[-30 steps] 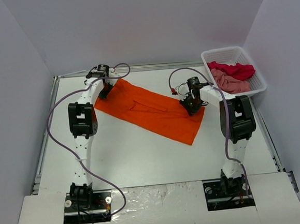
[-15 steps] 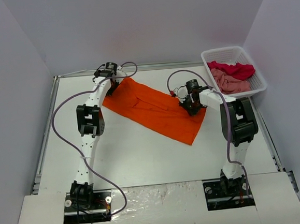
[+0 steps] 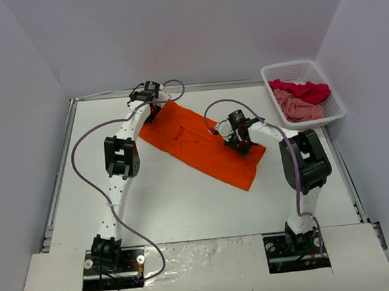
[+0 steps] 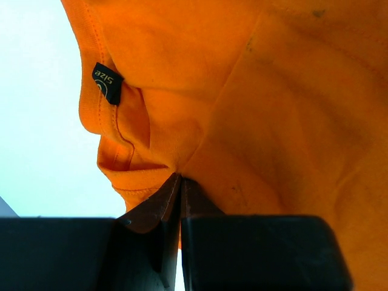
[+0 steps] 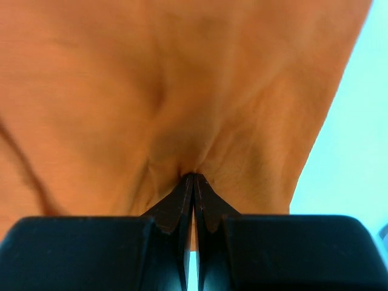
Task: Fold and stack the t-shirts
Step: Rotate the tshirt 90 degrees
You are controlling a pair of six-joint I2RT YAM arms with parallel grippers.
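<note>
Risk 1: we judge the orange shirt [image 3: 191,146] could slip out of either pinch if the arms lift unevenly, since each holds only a small tuck of cloth.
Risk 2: dragged over the desk [image 3: 178,200], the fold may bunch instead of lying flat.
Pose, left hand [image 4: 180,182]: closed on the collar edge near the size tag [image 4: 107,83], arm reaching to the far left corner.
Pose, right hand [image 5: 194,179]: closed on a pinch near the shirt's right edge, wrist low.
Orange shirt: spread diagonally across the desk.
Others: red shirt [image 3: 305,91] and pink shirt [image 3: 298,108] sit in the basket [image 3: 300,63].
</note>
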